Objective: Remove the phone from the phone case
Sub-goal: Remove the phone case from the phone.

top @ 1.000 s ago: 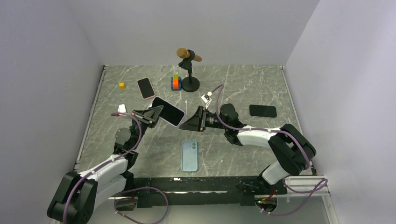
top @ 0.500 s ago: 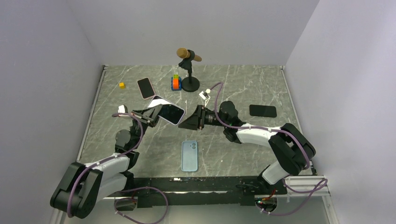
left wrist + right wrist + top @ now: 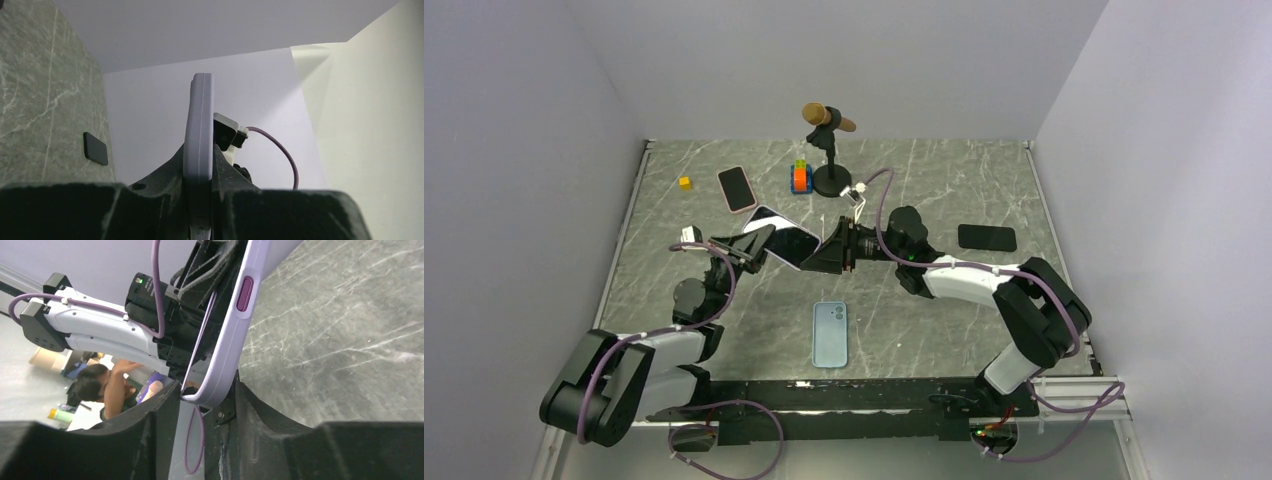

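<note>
Left jaws: the left gripper (image 3: 746, 248) is clamped across one end of the phone case (image 3: 199, 120), holding it above the table (image 3: 944, 180).
Right jaws: the right gripper (image 3: 205, 392) is part-open and straddles the opposite corner; one finger seems to touch, the other stands apart.
Long axis: it runs gripper to gripper, with the phone (image 3: 784, 240) seated inside.
Nearer arm: both are at it.

Lighting: even, diffuse, from overhead; shadows on the bench (image 3: 944, 180) faint and soft.
Top view: sharp throughout, glare on the held phone's screen.
Left wrist view: near jaws dark and blurred; wall (image 3: 150, 110) bright, yellow-tinted at right.
Right wrist view: near jaws soft, background mildly blurred.
</note>
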{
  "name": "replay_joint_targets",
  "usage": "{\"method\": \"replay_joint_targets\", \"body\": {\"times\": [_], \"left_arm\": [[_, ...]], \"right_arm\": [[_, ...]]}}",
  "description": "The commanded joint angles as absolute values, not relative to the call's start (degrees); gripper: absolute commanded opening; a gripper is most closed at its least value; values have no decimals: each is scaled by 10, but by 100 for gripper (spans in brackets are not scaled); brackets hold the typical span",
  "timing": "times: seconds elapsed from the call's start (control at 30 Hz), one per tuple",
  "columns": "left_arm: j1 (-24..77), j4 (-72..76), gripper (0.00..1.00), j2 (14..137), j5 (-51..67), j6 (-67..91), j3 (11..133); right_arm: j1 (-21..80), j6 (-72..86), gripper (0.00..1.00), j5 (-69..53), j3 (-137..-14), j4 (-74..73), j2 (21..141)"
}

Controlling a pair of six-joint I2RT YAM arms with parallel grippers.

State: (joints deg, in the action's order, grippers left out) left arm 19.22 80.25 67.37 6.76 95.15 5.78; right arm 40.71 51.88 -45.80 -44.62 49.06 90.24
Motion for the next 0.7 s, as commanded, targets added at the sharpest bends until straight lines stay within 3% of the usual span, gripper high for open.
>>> {"method": "replay_joint_targets", "body": {"times": [0.0, 0.2, 0.3, 0.4, 0.57, 0.67], "left_arm": [[191, 904, 0, 669, 76, 973, 73], [191, 847, 0, 635, 79, 969, 70], [192, 816, 0, 609, 71, 962, 66], [192, 786, 0, 583, 67, 957, 65], [191, 778, 0, 571, 70, 963, 66], [192, 778, 0, 566, 75, 979, 65]], "right_arm": [[412, 505, 45, -471, -468, 504, 923], [423, 468, 40, -452, -466, 470, 912], [433, 432, 50, -430, -467, 435, 900], [443, 418, 52, -424, -471, 423, 900], [445, 418, 41, -417, -472, 430, 907], [447, 401, 27, -415, -475, 424, 910]]}}
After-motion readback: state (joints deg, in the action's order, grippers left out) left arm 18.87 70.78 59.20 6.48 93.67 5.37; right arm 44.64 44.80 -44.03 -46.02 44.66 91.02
